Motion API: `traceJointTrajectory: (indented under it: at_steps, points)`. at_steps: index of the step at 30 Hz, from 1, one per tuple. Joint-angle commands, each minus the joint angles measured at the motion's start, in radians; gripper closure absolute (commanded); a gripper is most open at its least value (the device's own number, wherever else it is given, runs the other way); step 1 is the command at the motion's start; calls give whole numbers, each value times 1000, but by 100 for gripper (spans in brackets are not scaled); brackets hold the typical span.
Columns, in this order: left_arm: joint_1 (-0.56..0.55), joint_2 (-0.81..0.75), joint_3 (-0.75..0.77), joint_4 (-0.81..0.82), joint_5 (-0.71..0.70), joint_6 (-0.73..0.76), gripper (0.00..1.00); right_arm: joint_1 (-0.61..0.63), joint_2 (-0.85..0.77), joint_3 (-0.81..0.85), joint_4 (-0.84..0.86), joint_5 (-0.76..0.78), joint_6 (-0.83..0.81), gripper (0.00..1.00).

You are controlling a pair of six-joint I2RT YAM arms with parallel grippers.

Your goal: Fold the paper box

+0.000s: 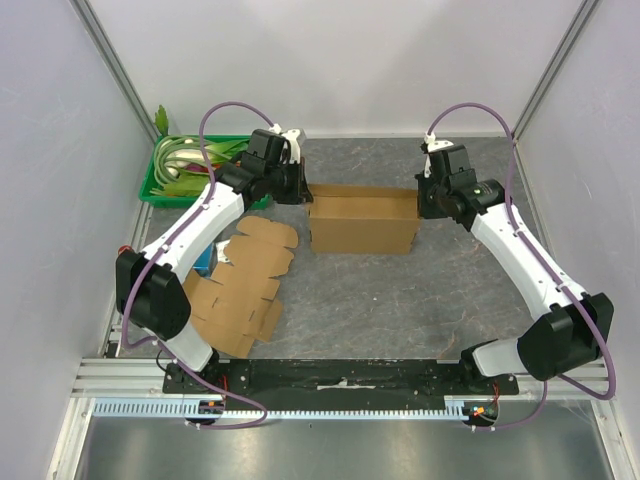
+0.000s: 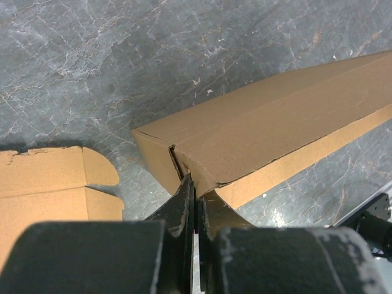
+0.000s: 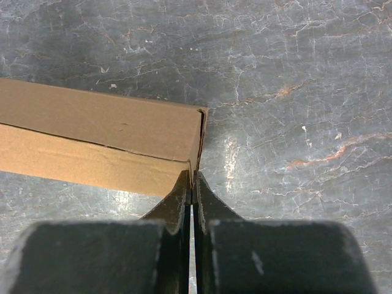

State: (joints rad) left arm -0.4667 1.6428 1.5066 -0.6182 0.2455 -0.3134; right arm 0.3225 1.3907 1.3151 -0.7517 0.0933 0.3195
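Observation:
The paper box [image 1: 362, 222] is a brown cardboard box, open at the top, standing in the middle of the table. My left gripper [image 1: 300, 190] is at its left end. In the left wrist view the left gripper [image 2: 195, 180] is shut on the end wall of the box [image 2: 275, 116] at a corner. At the other end is my right gripper [image 1: 425, 200]. The right wrist view shows this gripper [image 3: 193, 177] shut on the thin right end wall of the box [image 3: 98, 122].
Flat unfolded cardboard blanks [image 1: 245, 285] lie on the table left of the box, one also showing in the left wrist view [image 2: 43, 184]. A green basket [image 1: 165, 180] with pale items stands at the back left. Grey walls enclose both sides.

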Motion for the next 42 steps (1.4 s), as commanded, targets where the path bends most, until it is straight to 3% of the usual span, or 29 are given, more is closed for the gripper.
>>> traceJointTrajectory:
  at_steps: [1, 7, 11, 18, 36, 42]
  points:
    - [-4, 5, -5, 6, -63, -122, 98, 26, 13, -14, 0, 34, 39, 100]
    - [-12, 8, -9, -38, -195, -216, 98, 46, 19, 1, -14, 74, 52, 100]
    - [-30, 8, -28, -31, -221, -169, 98, 52, 21, -11, -9, 74, 53, 100]
    - [-35, 5, -32, -58, -241, -35, 98, 52, 22, -22, -3, 77, 47, 100]
    - [-36, -14, -54, -94, -288, 48, 98, 52, 31, -28, -1, 77, 41, 100]
    - [-36, -15, -65, -97, -227, 25, 98, 52, 34, -30, -1, 71, 43, 100]
